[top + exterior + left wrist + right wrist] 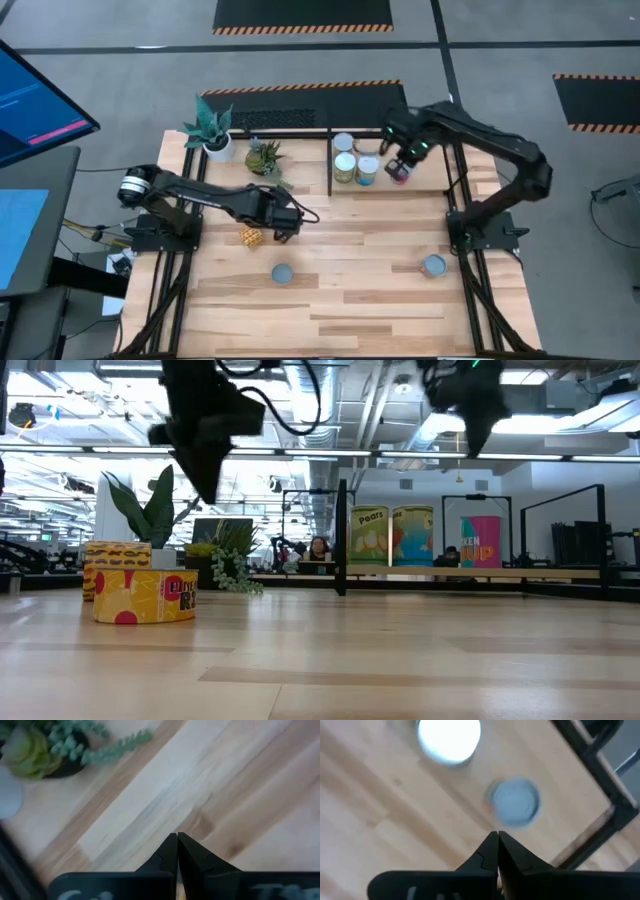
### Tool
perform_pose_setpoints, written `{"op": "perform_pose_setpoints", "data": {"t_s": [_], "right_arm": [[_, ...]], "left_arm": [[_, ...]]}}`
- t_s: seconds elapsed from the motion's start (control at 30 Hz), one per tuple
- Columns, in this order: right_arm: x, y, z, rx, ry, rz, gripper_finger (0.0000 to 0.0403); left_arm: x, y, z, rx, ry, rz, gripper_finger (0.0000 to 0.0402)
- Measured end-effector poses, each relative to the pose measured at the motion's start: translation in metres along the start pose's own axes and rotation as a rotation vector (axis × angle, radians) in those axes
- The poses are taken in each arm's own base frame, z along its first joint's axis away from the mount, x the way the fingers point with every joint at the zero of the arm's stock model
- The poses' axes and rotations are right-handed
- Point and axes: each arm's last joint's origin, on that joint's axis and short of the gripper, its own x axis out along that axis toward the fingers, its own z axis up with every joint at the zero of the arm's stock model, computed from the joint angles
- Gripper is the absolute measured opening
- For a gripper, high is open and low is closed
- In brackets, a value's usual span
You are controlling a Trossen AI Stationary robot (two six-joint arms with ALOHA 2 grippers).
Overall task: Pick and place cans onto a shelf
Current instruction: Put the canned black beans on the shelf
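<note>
The cans are being split between two places at this stage: four are being kept on the shelf (330,160) and three are being left out on the table (340,320), so the task is being judged as a little over half complete.

The shelf, at the far right part of the table, is being filled from its left end. Two cans are being stored side by side at its front, the Pears can (345,168) and its neighbour (367,171), with a silver-topped can (343,143) behind them. The pink can (398,174) is being kept just to their right, upright and apart from them. Space for more cans is being left at the right end of the bay.

The right gripper (404,158) is being held above the pink can, well clear of it in the low view. Its fingers are being pressed together and nothing is being grasped, so this placement is being treated as finished.

The left gripper (292,222) is being held over bare wood near the table's middle, clenched and empty, just beside the yellow pineapple can (251,237).

Three cans are being left to transfer: the yellow pineapple can, the blue-grey-topped can (283,273) nearer the front edge, and the can (433,265) beside the right arm's base.
</note>
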Motion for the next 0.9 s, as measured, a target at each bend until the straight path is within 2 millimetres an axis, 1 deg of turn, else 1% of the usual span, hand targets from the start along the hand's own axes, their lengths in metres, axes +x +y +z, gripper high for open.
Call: {"op": "perform_pose_setpoints", "data": {"t_s": [0.1, 0.17, 0.23, 0.27, 0.3, 0.4, 0.47, 0.6, 0.7, 0.77, 0.9], "right_arm": [[-0.02, 0.012, -0.023, -0.019, -0.054, 0.039, 0.0024], [-0.033, 0.019, -0.037, -0.035, -0.107, 0.076, 0.0022], [-0.043, 0.025, -0.05, -0.042, -0.146, 0.11, 0.002], [-0.047, 0.027, -0.056, -0.038, -0.164, 0.12, 0.002], [-0.05, 0.03, -0.061, -0.032, -0.186, 0.122, 0.0019], [-0.059, 0.038, -0.075, -0.036, -0.246, 0.125, 0.0019], [-0.063, 0.042, -0.082, -0.044, -0.275, 0.128, 0.0021], [-0.067, 0.05, -0.091, -0.051, -0.304, 0.145, 0.0024], [-0.068, 0.054, -0.094, -0.054, -0.308, 0.151, 0.0021], [-0.069, 0.056, -0.096, -0.061, -0.316, 0.155, 0.0019], [-0.067, 0.062, -0.096, -0.073, -0.313, 0.147, 0.0018]], "left_arm": [[-0.012, 0.01, -0.003, 0.018, 0.062, 0.027, 0.0], [-0.015, 0.02, -0.012, 0.055, 0.12, 0.123, 0.0], [-0.012, 0.03, -0.023, 0.062, 0.185, 0.259, 0.0], [-0.008, 0.034, -0.029, 0.048, 0.221, 0.298, 0.0], [-0.003, 0.035, -0.034, 0.041, 0.246, 0.295, 0.0], [0.014, 0.028, -0.053, 0.057, 0.27, 0.213, 0.0], [0.019, 0.019, -0.06, 0.035, 0.249, 0.162, 0.0], [0.015, 0.012, -0.069, 0.002, 0.228, 0.136, 0.0], [0.011, 0.007, -0.08, 0.005, 0.24, 0.135, 0.0], [0.012, 0.004, -0.086, -0.028, 0.226, 0.123, 0.0], [0.022, -0.003, -0.099, -0.082, 0.218, 0.085, 0.0]]}}
